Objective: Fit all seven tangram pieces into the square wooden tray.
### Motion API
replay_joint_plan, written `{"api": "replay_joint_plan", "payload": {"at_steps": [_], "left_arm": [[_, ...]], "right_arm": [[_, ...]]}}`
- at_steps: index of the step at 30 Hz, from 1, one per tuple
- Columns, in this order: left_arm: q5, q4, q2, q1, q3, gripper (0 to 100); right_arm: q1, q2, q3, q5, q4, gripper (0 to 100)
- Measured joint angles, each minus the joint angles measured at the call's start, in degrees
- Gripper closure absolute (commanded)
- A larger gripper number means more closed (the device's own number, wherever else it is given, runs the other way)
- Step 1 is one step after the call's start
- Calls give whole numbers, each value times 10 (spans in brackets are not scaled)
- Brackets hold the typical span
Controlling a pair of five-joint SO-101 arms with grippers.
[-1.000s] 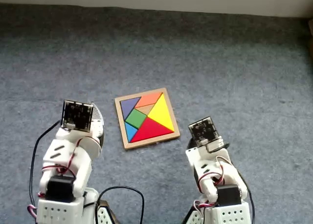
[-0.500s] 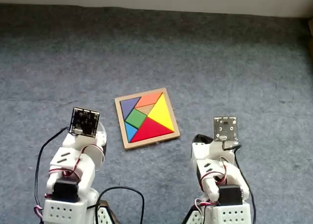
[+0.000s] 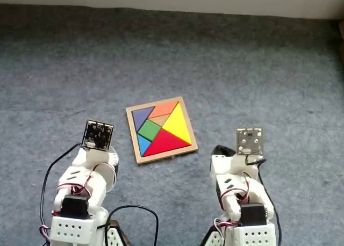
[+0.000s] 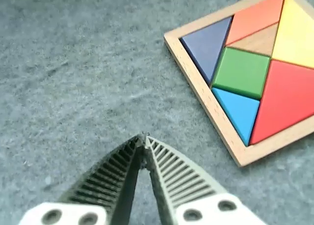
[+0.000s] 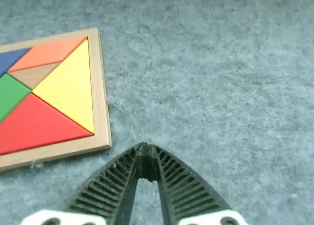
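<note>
Since the earlier frames, both arms have moved: the left arm has shifted slightly toward the tray, and the right arm has swung away from the tray to its outer side. The tray itself has not shifted. The left pincer is clenched, its ribbed tips touching, with nothing between them; it hangs over bare grey covering, apart from the near corner of the tray. The square wooden tray lies flat on the desk between the two arms, turned slightly out of square with the desk edges. All seven pieces sit inside its rim, flush with one another. From the left side of the tray to the right: the dark blue triangle occupies the far left corner, the light blue triangle the near left corner, and the green square sits between them. The small tan triangle lies beside the green square, under the orange parallelogram that runs along the far rim. The red triangle fills the near side and the yellow triangle the right side. The right pincer is likewise clenched and holds nothing; it hangs over the covering just beside the tray's near right corner, not touching it.
</note>
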State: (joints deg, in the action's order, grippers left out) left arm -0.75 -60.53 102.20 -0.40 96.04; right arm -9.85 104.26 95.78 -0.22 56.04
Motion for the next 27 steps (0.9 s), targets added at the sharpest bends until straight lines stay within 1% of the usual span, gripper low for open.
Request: {"api": "replay_joint_plan", "payload": {"at_steps": [6,11,27], "left_arm": [[0,-85,0,0,0,993],[0,-136,0,0,0,993],[0,-144,0,0,0,993]], "right_arm": [[0,0,0,0,96,992],[0,0,0,0,142,992],[0,0,0,0,152,992]]}}
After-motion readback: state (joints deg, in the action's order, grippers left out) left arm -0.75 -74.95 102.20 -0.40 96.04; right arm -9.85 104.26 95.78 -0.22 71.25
